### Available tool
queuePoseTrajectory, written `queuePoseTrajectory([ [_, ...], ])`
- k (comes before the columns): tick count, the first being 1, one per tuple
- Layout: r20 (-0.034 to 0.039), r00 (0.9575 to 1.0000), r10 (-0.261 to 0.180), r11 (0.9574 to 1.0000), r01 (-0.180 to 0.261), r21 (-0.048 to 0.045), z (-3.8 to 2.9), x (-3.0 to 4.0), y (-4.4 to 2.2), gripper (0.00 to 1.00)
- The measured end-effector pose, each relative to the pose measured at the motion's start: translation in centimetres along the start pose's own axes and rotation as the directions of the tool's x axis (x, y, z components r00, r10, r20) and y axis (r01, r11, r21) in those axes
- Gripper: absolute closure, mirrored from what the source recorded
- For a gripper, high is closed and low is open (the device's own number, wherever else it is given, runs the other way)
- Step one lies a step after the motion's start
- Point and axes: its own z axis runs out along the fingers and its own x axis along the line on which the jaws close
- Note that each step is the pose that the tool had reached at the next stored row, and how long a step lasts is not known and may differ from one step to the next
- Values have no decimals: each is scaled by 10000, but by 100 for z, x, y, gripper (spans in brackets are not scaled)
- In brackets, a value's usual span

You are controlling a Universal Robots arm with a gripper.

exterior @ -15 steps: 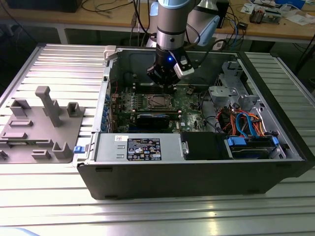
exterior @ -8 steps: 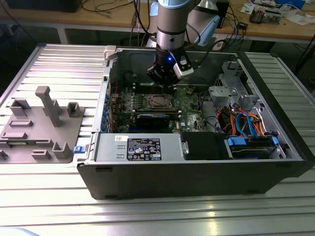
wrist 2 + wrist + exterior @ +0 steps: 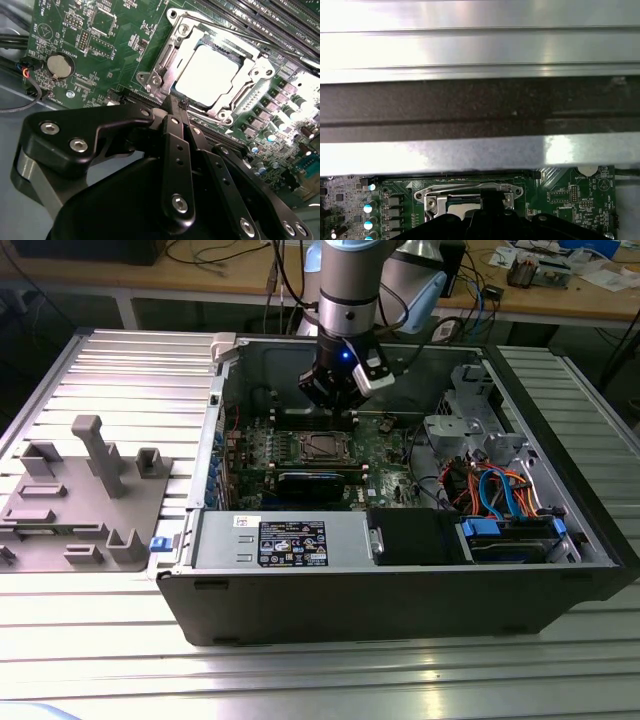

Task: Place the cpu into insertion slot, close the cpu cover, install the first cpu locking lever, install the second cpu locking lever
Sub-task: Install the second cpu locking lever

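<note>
Seated flat: a pale silvery-grey square cpu (image 3: pixel 207 75), bright under the light, inside the square dark-framed insertion slot (image 3: pixel 322 447) on the green motherboard (image 3: pixel 100 50), within the open grey computer case (image 3: pixel 400 590). Around its edges, lying down over it, the thin silver metal cpu cover (image 3: pixel 170 55) with its cut-out centre. Along one side of that plate, a thin wire locking lever (image 3: pixel 225 35); cannot tell whether latched under its hook.

Just beside the near corner of the socket, the black two-fingered gripper (image 3: pixel 173 102), clenched, pads together, with nothing visibly held between them. Hangs low over the board in the exterior view (image 3: pixel 335 390).

Judged risks from here:
- Slipping off the thin wire if pressed with the closed tip off-centre, since so narrow a contact gives little hold.
- Scraping the cover plate or the small parts next to the socket if pushed down too far.
- Springing back of a lever not carried fully under its hook, leaving the cover loose.
- Bending the wire if pushed sideways and not along its swing.
</note>
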Motion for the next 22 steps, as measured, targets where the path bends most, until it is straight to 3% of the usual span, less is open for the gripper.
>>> queuePoseTrajectory([
  [11, -19, 10000, 0, 10000, 0, 2, 4, -2, -89, 89],
  [19, -20, 10000, -1, 10000, 1, 3, 3, -3, -92, 89],
  [22, -20, 10000, -3, 10000, 3, 18, -40, -4, -91, 89],
])
